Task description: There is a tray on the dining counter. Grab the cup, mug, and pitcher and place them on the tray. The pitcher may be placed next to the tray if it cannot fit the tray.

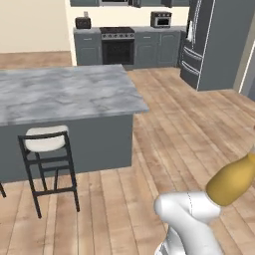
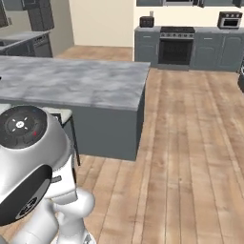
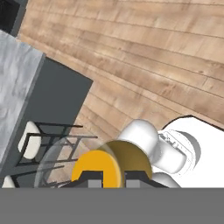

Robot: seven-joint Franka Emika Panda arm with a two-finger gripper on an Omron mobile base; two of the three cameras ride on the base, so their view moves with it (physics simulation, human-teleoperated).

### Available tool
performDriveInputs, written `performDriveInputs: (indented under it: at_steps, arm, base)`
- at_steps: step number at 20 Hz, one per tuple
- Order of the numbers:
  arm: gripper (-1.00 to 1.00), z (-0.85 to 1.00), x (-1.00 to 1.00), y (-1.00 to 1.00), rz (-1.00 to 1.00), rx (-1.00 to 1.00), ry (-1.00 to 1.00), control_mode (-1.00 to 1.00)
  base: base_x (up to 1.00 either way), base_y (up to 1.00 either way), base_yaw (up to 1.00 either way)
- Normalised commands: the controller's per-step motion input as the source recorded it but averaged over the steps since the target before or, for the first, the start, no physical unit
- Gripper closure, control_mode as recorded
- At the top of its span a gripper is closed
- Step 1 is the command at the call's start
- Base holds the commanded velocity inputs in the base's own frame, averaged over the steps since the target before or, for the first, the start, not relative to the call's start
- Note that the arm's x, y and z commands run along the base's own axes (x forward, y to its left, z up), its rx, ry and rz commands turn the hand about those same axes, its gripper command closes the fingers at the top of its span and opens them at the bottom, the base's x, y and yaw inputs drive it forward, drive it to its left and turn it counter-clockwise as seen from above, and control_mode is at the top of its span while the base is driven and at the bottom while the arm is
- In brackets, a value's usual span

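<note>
My fingers (image 3: 107,178) pinch the pitcher (image 3: 109,164); I should carry it level, clearing the dining counter (image 1: 64,92) edge.

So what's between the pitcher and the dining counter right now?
In the left base view, bare wood floor separates the pitcher from the dining counter; a stool stands at the counter.

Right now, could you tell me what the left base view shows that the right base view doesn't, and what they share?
Left base view alone: the mustard-yellow pitcher at the right edge, tilted above the arm, and the grey refrigerator. Right base view alone: a second grey counter at far left. Both share the dining counter, the white-seated stool, the stove and the wooden floor.
</note>
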Motion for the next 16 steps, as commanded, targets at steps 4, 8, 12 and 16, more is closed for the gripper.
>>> performDriveInputs:
  at_steps: [4,8,12,16]
  arm:
    - [1.0,0.0,0.0,0.0,0.0,0.0,0.0,1.0]
    - [1.0,0.0,0.0,0.0,0.0,0.0,0.0,1.0]
    - [1.0,0.0,0.0,0.0,0.0,0.0,0.0,1.0]
    - [1.0,0.0,0.0,0.0,0.0,0.0,0.0,1.0]
  base:
    - [-0.16,1.0,-0.14]
    - [-0.06,1.0,-0.08]
    - [-0.05,1.0,-0.02]
    - [-0.07,1.0,0.0]
